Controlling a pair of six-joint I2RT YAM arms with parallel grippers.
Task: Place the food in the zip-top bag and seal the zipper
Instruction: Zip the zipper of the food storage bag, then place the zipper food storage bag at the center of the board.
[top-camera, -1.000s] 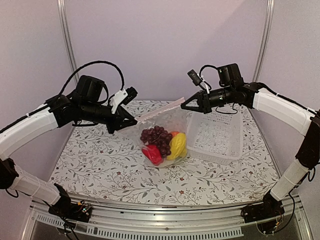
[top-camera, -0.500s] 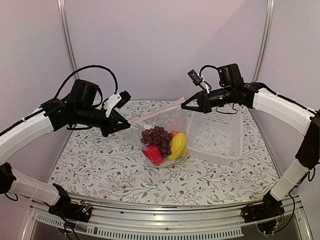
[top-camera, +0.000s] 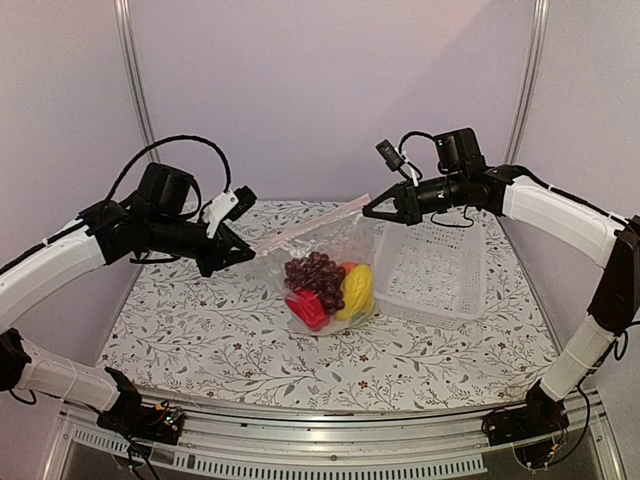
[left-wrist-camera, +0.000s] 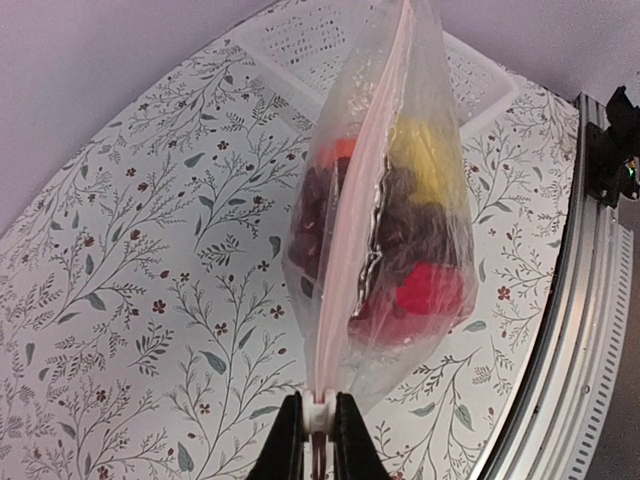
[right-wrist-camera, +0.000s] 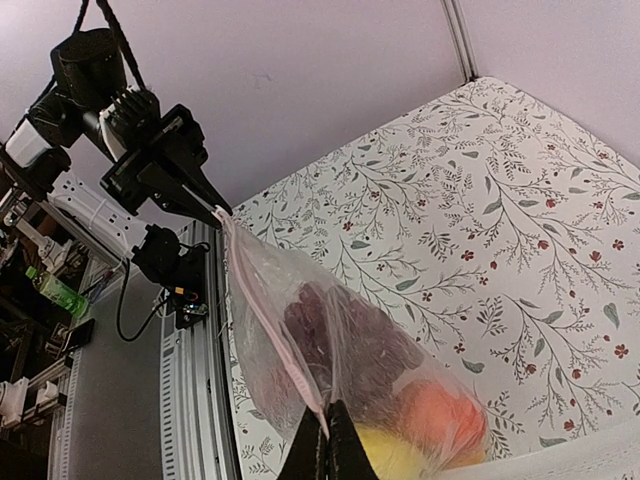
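Floral-patterned counter (top-camera: 200, 330) lies under a zip-top bag (top-camera: 345, 235) that hangs stretched between 2 arms, its bottom resting on or just above the surface; I cannot tell which. All the food visible is inside it: a dark grape bunch (top-camera: 315, 272), a red pepper (top-camera: 305, 308), a yellow piece (top-camera: 357, 290) and a small orange fruit (top-camera: 348, 268). A white basket (top-camera: 435, 265) sits just beside the bag at 3 o'clock, with nothing showing in it. Loading therefore looks done, and sealing is the step in hand. The zipper (top-camera: 311, 222) runs taut as 1 pale pink line. The left jaws, nearly closed, pinch its 9 o'clock end on a small white tab, and the right jaws, pressed tight together, pinch its 2 o'clock end. From the left wrist view the strip looks shut along its length, though a small gap would be hard to spot. The next move likely calls for confirming the seal, then letting go of the bag on both sides.
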